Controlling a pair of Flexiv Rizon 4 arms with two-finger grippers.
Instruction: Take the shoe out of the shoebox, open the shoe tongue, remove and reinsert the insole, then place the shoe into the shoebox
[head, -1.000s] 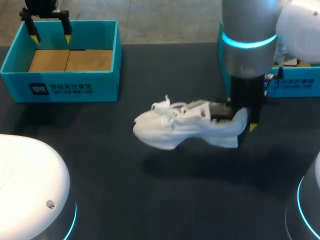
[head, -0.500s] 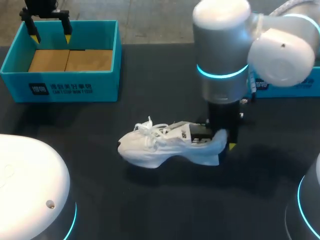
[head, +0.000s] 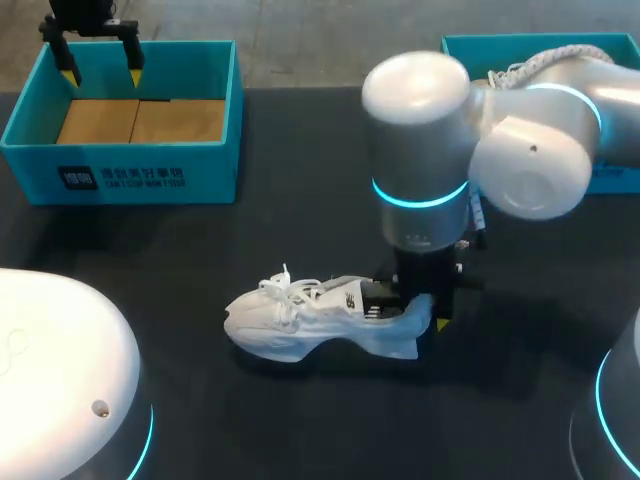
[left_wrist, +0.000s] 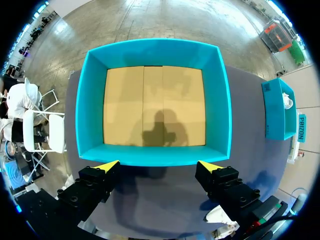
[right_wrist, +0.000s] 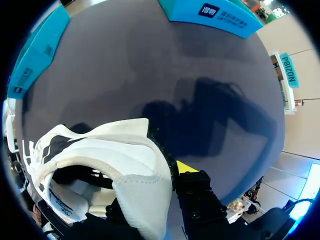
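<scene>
Being pinched at heel (head: 408, 328) by closed right hand (head: 420, 312), shoe (head: 310, 322) is being lowered over mid-worktop (head: 200, 260), well apart from shoebox (head: 120, 178). Left hand (head: 100, 72) is hanging open over shoebox. Risk being judged: thin heel grip slipping, shoe rolling sideways when released.

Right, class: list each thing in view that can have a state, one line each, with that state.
shoe: out of the shoebox, upright, gripped at the heel.
shoebox: open, no shoe inside.
left gripper: open, empty, above the shoebox's rim.
right gripper: shut on the shoe's heel.
</scene>
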